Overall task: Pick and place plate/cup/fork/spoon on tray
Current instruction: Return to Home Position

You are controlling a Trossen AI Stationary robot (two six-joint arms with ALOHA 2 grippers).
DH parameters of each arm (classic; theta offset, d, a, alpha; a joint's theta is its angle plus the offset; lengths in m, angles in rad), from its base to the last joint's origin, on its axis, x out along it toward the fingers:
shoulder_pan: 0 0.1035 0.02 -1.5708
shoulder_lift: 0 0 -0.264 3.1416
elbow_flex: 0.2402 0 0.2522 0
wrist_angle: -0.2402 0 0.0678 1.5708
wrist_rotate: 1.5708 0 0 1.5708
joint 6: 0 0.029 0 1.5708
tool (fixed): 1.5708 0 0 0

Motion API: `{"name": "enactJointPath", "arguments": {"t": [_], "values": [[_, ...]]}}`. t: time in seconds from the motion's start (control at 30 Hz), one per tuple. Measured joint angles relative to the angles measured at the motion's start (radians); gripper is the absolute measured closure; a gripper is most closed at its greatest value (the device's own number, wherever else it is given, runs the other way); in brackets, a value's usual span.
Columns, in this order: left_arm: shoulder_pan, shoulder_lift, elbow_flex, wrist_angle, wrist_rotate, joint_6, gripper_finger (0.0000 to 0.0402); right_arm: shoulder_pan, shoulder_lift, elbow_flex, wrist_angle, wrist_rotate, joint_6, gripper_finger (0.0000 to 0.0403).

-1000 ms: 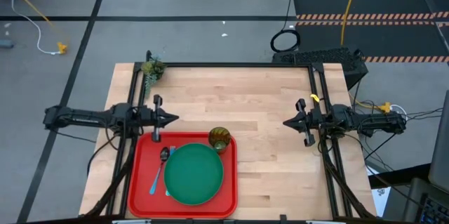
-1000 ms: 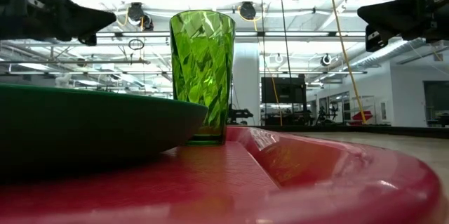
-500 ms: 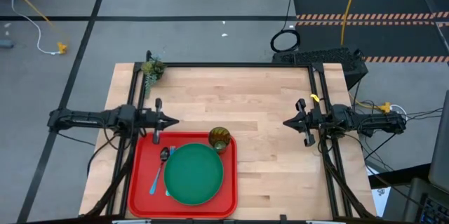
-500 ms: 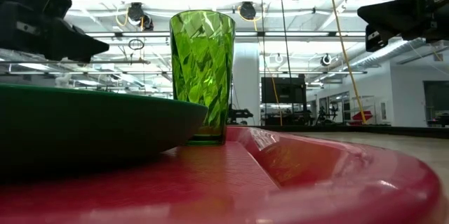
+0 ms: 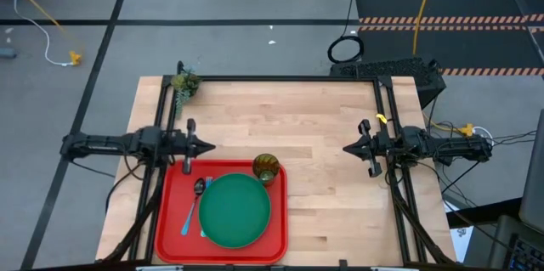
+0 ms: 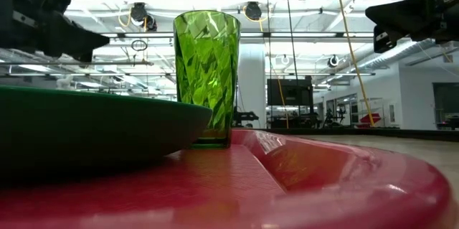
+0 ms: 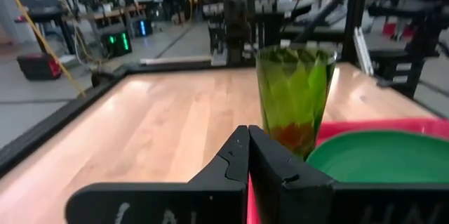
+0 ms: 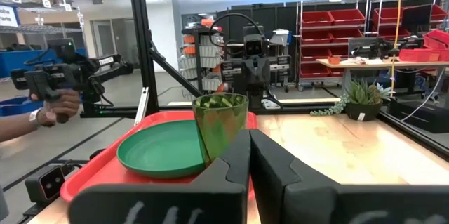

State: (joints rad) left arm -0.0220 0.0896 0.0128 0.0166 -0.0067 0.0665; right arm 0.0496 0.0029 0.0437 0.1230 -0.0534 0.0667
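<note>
The red tray [image 5: 170, 220] lies at the table's near left. On it rest the dark-green plate [image 5: 235, 211], the green cup [image 5: 266, 168] upright at the tray's far right corner, the spoon [image 5: 199, 188] and the light-blue fork [image 5: 188, 217] left of the plate. My left gripper [image 5: 211, 144] is shut and empty above the tray's far edge, left of the cup [image 7: 293, 99]. My right gripper [image 5: 347, 148] is shut and empty at the table's right side. The cup [image 8: 220, 125] and plate [image 8: 165, 149] also show in the right wrist view.
A small plant sprig [image 5: 184, 83] lies at the table's far left corner. Black frame rails [image 5: 280, 78] run along the table's edges. Bare wood [image 5: 323, 194] lies between the tray and my right gripper. A person's hand holding a device [image 8: 49, 90] shows beyond the table.
My left gripper has come down a little and stays shut. The tableware on the tray has not moved.
</note>
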Motion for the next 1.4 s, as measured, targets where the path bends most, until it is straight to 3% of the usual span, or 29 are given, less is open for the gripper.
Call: {"name": "enactJointPath", "arguments": {"t": [0.17,0.57,0.93,1.4], "values": [[-0.009,-0.090,0.000,-0.007,0.007,0.011,0.0398,0.000,0.000,0.000,0.000,0.000,0.000,0.0403],[-0.012,-0.087,-0.002,0.004,-0.023,0.047,0.0383,0.000,0.000,0.000,0.000,0.001,0.000,0.0403],[-0.012,-0.083,-0.002,0.005,-0.028,0.036,0.0398,0.000,0.000,0.000,0.000,0.001,0.000,0.0403],[-0.012,-0.083,-0.002,0.006,-0.029,0.033,0.0369,0.000,0.000,0.000,0.000,0.000,0.000,0.0403]]}}
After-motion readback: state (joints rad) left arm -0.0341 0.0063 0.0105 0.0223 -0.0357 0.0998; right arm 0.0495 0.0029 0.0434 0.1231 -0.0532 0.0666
